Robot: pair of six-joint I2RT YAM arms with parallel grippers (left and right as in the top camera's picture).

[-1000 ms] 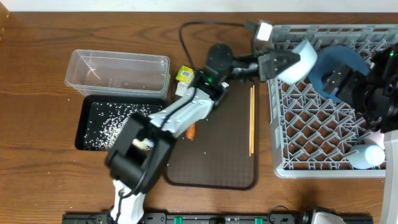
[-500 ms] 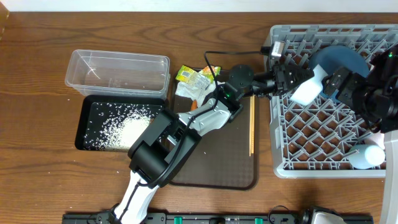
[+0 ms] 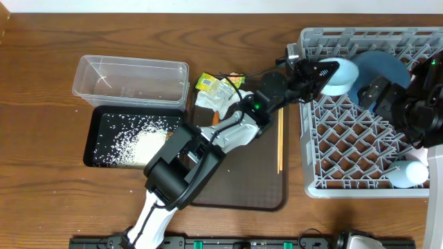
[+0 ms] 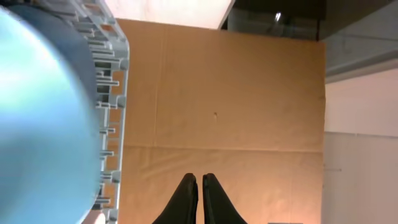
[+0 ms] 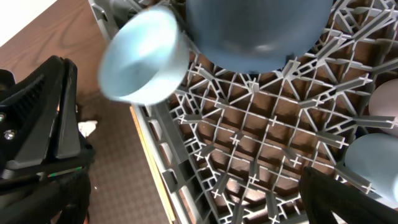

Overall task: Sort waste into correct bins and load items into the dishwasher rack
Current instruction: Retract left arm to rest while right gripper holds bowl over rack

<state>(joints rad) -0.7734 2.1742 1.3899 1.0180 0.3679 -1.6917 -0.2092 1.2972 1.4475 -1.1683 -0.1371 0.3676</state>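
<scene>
The light-blue cup point(image 3: 341, 75) lies on its side over the grey rack's point(image 3: 360, 166) top-left corner, against the dark-blue plate point(image 3: 381, 69); it is blurred in the right wrist view point(image 5: 140, 59). My left gripper point(image 3: 320, 71) is right beside the cup. In the left wrist view its fingers point(image 4: 199, 182) are shut with nothing between them and the cup point(image 4: 37, 112) is to their left. My right gripper point(image 3: 376, 91) hovers open and empty over the plate point(image 5: 255, 28). A white bowl point(image 3: 408, 173) sits in the rack's lower right. The chopsticks point(image 3: 280, 138) lie on the brown tray.
Wrappers point(image 3: 211, 83), a white napkin point(image 3: 214, 99) and a carrot point(image 3: 215, 117) lie at the dark-brown tray's point(image 3: 256, 180) top-left, partly under my left arm. The clear tub point(image 3: 131, 79) and the black bin point(image 3: 111, 162) holding rice point(image 3: 135, 144) stand at the left.
My left arm has swung right over the tray to the rack's edge. The light-blue cup dipped down into the rack and now sits higher, against the plate. The right arm has barely moved.
</scene>
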